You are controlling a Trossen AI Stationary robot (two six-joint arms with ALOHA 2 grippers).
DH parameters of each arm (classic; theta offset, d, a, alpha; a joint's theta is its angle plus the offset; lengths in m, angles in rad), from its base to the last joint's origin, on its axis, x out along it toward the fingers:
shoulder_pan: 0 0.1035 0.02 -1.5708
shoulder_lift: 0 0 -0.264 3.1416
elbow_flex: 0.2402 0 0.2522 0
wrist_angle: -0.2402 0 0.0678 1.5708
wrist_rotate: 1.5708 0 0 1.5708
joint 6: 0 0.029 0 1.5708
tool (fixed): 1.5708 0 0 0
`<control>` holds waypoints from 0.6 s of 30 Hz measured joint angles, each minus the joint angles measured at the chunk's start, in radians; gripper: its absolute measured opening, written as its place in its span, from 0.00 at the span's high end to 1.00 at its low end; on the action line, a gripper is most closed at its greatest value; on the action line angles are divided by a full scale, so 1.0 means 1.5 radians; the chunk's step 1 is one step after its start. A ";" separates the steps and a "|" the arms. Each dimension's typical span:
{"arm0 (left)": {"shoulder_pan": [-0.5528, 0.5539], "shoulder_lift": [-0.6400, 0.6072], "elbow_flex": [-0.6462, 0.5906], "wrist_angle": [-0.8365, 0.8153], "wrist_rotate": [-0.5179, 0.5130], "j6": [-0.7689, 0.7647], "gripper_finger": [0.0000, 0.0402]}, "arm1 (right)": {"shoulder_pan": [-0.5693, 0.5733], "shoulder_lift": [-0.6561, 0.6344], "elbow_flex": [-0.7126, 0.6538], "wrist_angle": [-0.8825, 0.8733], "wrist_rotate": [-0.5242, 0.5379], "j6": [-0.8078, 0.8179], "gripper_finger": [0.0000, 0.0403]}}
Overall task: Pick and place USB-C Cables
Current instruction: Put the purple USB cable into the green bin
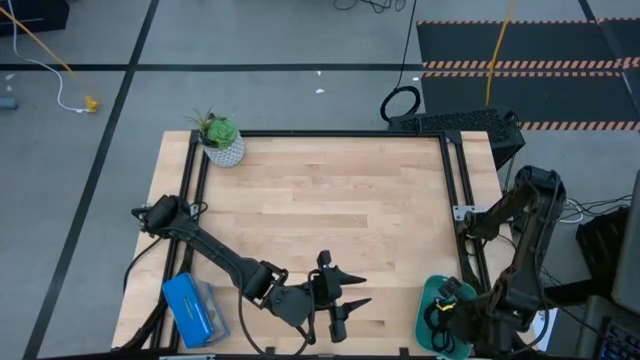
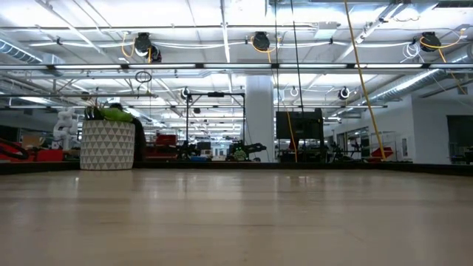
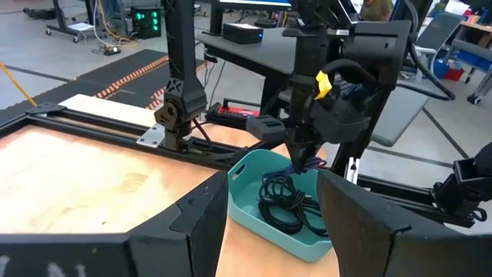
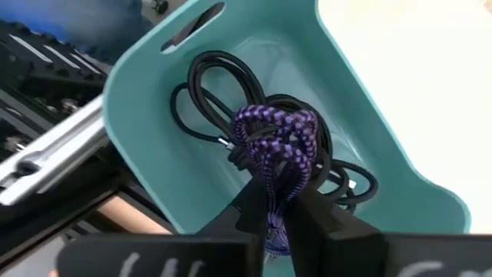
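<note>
We saw right gripper [image 1: 447,318] mostly hidden under own arm in high view; teal tray [image 1: 428,305] partly covered there, cables inside too small to tell apart. In right wrist view, purple cable [image 4: 278,146] lower end vanished between fingers [image 4: 247,206]; black cables [image 4: 223,85] partly buried beneath it. Low view showed neither gripper. Blue box [image 1: 192,308] contents unreadable.

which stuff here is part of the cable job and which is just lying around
Part of the job:
- purple cable, pinched in the right gripper over the tray
- black cables in the tray
- teal tray

Just lying about:
- potted plant
- blue box
- left gripper, open, idle
</note>
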 joint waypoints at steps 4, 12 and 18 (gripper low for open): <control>0.000 0.000 0.000 0.000 0.000 0.000 0.50 | 0.008 0.018 0.000 0.001 0.006 -0.017 0.91; 0.000 0.000 0.000 0.000 0.000 -0.001 0.50 | 0.029 0.047 0.000 0.012 -0.017 -0.034 0.82; 0.000 0.000 0.000 0.000 0.000 -0.001 0.50 | 0.031 0.048 0.000 0.034 -0.017 -0.036 0.69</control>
